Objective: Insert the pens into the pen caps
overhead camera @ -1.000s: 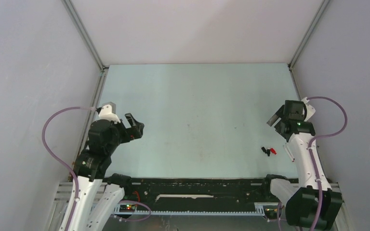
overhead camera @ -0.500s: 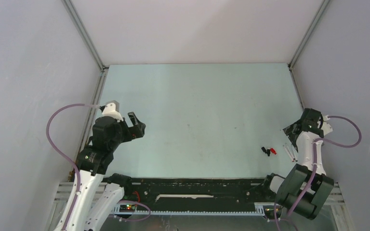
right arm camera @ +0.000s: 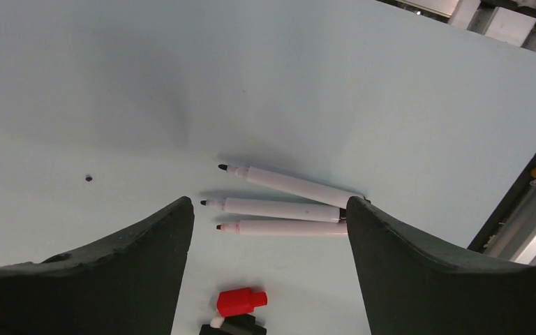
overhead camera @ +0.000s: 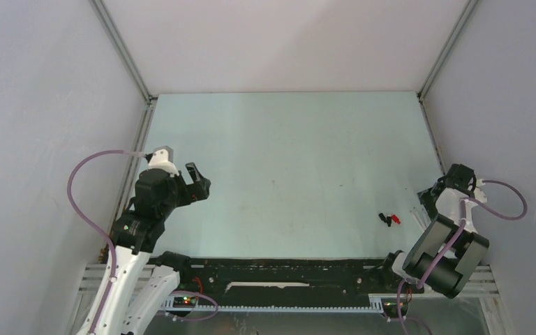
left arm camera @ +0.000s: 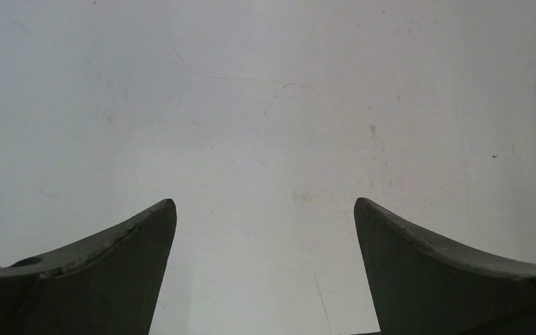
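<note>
White table surface is all that is seen between the fingers of the left gripper. It is spread as wide as it goes, nothing is held in it, and no pen or cap is found near it.

Further right, two loose caps are seen low between the fingers of the right gripper, close under its wrist. A red cap is set nearer the fingertips, and a black cap is touching it or just beside it. A third cap cannot be made out.

Just ahead of the fingertips, three pens are laid side by side on the table, with their bare tips all turned the same way. The right gripper is held low over them with its jaws well apart, and nothing is gripped.

No pen is seen with a cap on it, so the task is judged to be at its very start. A pen and a cap are yet to be picked up, and every insertion is left to be done.
</note>
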`<state>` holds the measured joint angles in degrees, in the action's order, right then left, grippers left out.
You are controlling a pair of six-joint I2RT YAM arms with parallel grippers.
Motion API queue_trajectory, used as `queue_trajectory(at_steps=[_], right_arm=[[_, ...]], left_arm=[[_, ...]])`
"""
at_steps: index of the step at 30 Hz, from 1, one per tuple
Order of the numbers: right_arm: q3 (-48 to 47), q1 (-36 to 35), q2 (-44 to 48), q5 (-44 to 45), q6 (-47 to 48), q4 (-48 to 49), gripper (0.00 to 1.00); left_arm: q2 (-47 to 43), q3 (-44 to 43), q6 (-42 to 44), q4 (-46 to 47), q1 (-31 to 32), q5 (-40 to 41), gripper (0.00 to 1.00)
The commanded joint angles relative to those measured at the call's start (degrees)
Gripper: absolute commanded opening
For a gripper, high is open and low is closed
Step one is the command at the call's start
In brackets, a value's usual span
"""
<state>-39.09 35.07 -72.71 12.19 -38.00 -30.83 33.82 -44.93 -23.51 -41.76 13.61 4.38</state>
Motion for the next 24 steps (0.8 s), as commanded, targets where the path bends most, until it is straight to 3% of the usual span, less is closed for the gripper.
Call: queue_trajectory(at_steps=[1,17,24], right_arm=[[0.41,0.35,-1.96,-0.42,0.26,2.96,0.81],[1.43,2.44,-5.55,0.65,-1.2,3.64,0.81],[2.59,2.64,-5.72,-0.99,-1.07,5.0,0.76]], left_arm=[[0.37,0.28,-0.3,-0.18,0.37,0.98,1.0],[0.45,0.28,-0.31,-0.18,0.5,0.98,1.0],[0.29,0.27,-0.31,-0.18,0.54,1.13,1.0]])
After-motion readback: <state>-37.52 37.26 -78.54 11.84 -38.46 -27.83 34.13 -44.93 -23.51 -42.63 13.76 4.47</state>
